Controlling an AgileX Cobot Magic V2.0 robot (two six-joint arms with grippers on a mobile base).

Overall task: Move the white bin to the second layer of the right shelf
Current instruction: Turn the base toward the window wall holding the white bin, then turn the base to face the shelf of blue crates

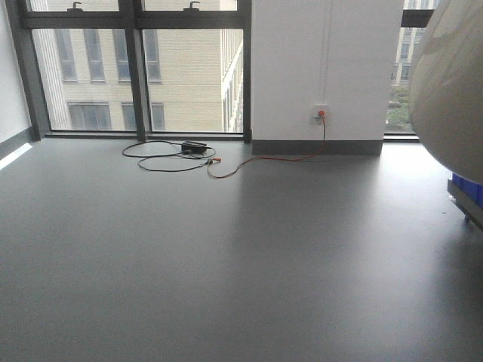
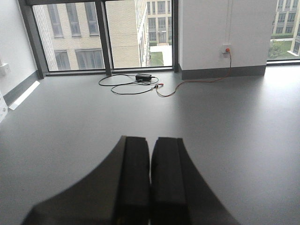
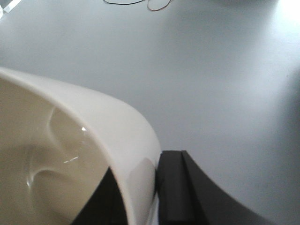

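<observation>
The white bin (image 3: 56, 154) fills the lower left of the right wrist view, glossy and cream inside. My right gripper (image 3: 140, 165) is shut on its rim, one black finger inside the wall and one finger (image 3: 174, 187) outside. In the front view the bin (image 1: 453, 83) looms large at the right edge, held up close to the camera. My left gripper (image 2: 151, 140) is shut, pads together with nothing between them, hanging above the grey floor. The right shelf second layer is out of view.
Grey floor (image 1: 226, 249) stretches to tall windows (image 1: 136, 68) and a white pillar (image 1: 324, 68). A black power brick with coiled cable (image 1: 192, 147) and a red cable (image 1: 264, 162) lie near the wall. A blue crate edge (image 1: 468, 188) shows at far right.
</observation>
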